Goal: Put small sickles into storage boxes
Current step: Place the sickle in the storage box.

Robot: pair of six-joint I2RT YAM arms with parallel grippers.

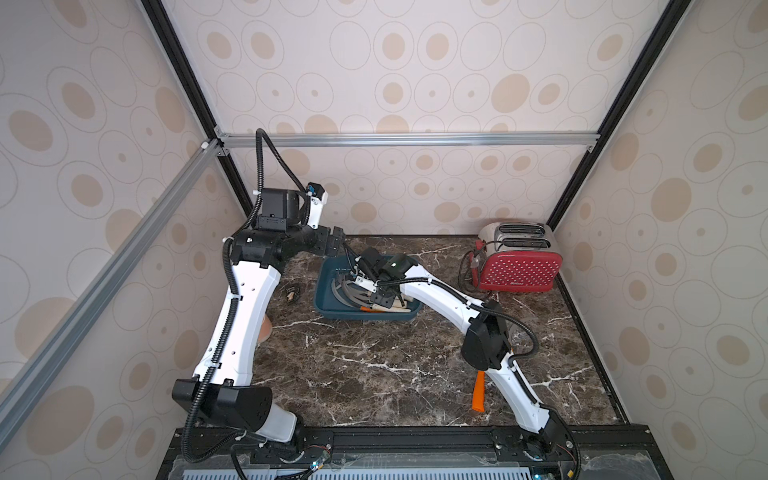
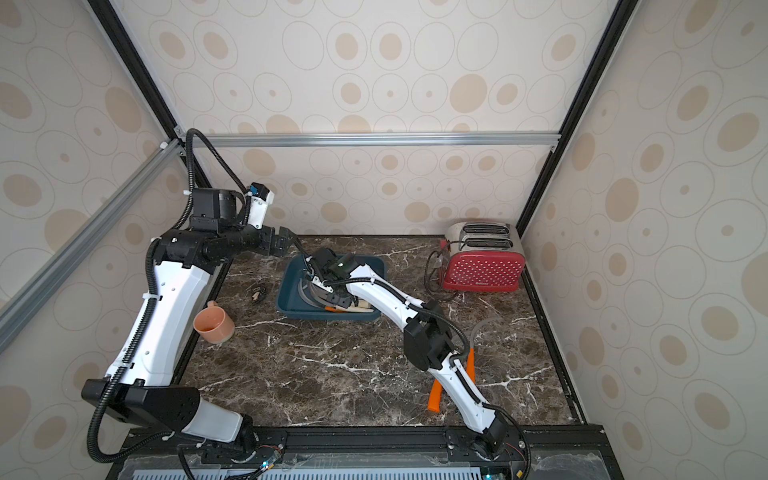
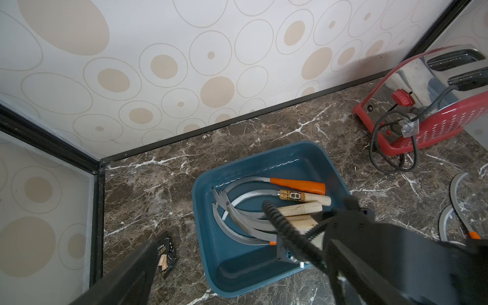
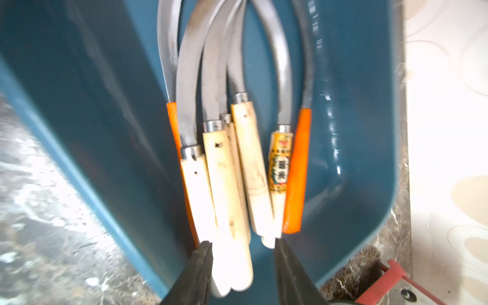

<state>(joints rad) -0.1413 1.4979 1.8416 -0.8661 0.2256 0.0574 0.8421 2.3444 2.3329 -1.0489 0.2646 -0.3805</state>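
While the right gripper [image 4: 241, 247] hangs low over the handle end of the pile, its jaws stand parted and clamp nothing. The small sickles [image 4: 229, 169] lie bunched together inside the dark teal tray [image 4: 87, 111]. Seven handles show in the right wrist view, lying almost parallel: four of plain pale wood, one pale with a yellow printed label, and a bright orange one at each edge of the bunch. Each pale handle ends in a dull metal collar; from these collars thin grey blades sweep away in long curves that cross one another toward the tray's far wall. The butt ends of two or three pale handles reach into the gap between the gripper's fingers [image 4: 286, 264]; a strip of bare tray floor shows between them and one finger.

The tray sits on the marble tabletop [image 1: 374, 374] toward the back wall, with a red dotted toaster [image 1: 519, 270] well apart from it. Two further sickles [image 2: 435, 395] with orange handles lie on the marble, partly under the right forearm and well apart from the tray. The left gripper [image 1: 336, 244] is held above the tray's far corner; it seems to stand open and empty, though the left wrist view shows only one finger clearly.
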